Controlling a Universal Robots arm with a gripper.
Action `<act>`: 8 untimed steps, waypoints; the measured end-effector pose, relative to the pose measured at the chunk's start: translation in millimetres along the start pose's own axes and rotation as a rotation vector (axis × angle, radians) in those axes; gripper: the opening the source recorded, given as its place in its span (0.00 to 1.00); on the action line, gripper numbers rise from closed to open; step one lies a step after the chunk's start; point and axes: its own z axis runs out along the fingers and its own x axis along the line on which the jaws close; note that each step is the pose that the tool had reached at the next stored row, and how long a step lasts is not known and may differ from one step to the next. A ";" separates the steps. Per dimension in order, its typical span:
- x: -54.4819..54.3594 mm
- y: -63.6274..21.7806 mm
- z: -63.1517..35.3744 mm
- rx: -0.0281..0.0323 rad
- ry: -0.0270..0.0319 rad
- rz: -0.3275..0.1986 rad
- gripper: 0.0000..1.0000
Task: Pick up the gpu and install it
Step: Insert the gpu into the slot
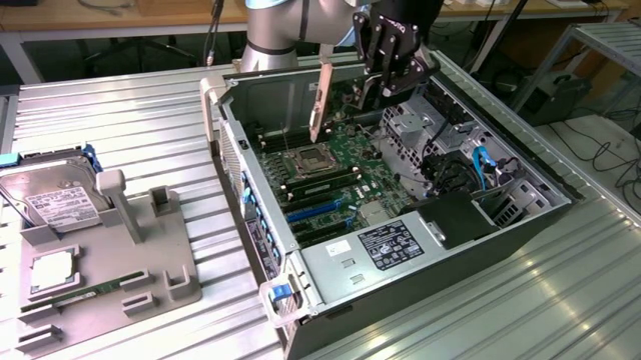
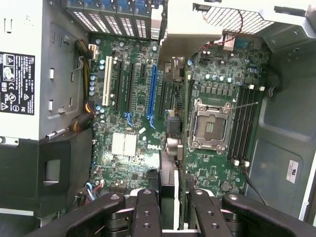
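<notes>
Item: grey plastic parts fixture (image 1: 150,247), lying nearest in the exterior view at its left, on the ribbed aluminium table (image 1: 130,112). It is carrying a silver labelled hard drive (image 1: 50,199) at its far left end, a square silver processor chip (image 1: 50,271) in a recess nearer in, and a narrow green memory stick (image 1: 85,294) lying flat beside that.

Item: open black and silver desktop computer case (image 1: 541,225), lying on its side at the centre and right of the exterior view. It is exposing a green motherboard (image 1: 331,169) with an empty silver processor socket (image 1: 305,157), blue and black expansion slots (image 1: 320,214) towards the near end, and a grey labelled power supply box (image 1: 386,247) at the near corner. Blue cables (image 1: 486,169) are running along the drive bay on the right.

Item: black two-fingered gripper (image 1: 389,84), hanging over the far end of the case. It is clenching on the gpu (image 1: 323,94), a flat card seen edge-on, with its bracket hanging tilted above the motherboard, clear of the slots.

Item: wrist view, gripper (image 2: 173,217) with black fingers (image 2: 146,210) pressing on either side of the thin dark gpu (image 2: 168,168), which is hanging above the motherboard (image 2: 128,98) between the long blue slot (image 2: 152,94) and the processor socket (image 2: 210,126)
</notes>
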 end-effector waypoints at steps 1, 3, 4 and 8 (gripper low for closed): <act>0.0 0.0 0.7 0.0000 -0.0001 0.000 0.28; 0.0 0.1 2.0 0.0001 -0.0002 0.000 0.28; 0.0 0.1 2.5 0.0001 -0.0001 0.000 0.28; 0.1 0.3 4.5 0.0001 -0.0001 0.000 0.28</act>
